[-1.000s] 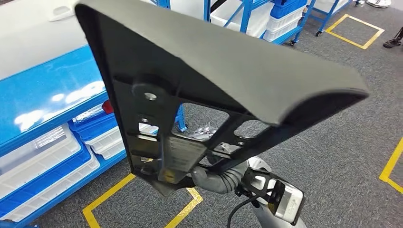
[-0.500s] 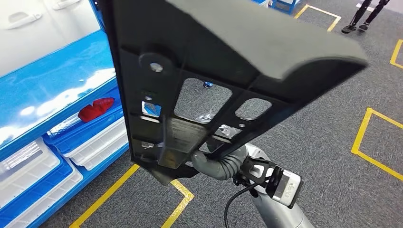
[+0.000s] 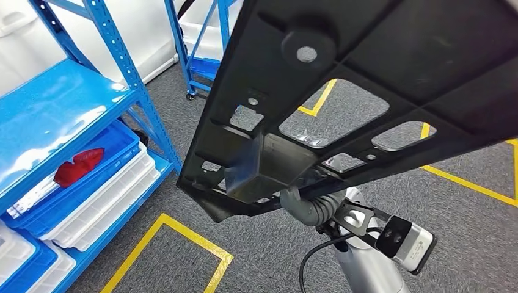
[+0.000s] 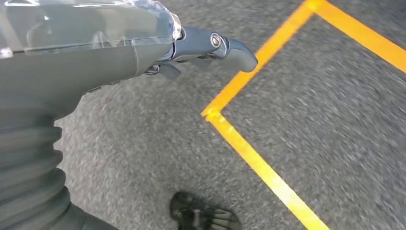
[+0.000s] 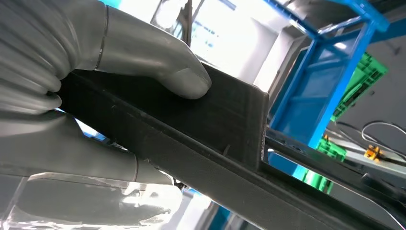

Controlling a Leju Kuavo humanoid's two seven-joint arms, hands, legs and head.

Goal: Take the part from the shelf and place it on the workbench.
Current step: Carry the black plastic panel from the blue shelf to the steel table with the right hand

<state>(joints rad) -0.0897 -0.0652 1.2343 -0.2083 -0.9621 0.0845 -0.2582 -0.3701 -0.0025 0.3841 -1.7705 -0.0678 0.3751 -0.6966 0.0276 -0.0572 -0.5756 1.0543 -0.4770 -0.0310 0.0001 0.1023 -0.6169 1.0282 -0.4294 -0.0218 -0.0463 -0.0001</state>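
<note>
The right hand (image 5: 95, 91) grips the large flat black plastic part with cut-out openings (image 3: 366, 91), raised above the grey carpet floor (image 3: 458, 238); the left hand (image 4: 143, 43) hangs empty, fingers apart

Black part (image 3: 366, 67) with matte ribbed underside; grey right hand (image 5: 95, 96). Blue shelf (image 3: 61, 110) holding blue and white bins (image 3: 98, 195) and a red item (image 3: 78, 166). Grey speckled floor (image 3: 464, 226) marked with yellow lines (image 3: 177, 235).
</note>
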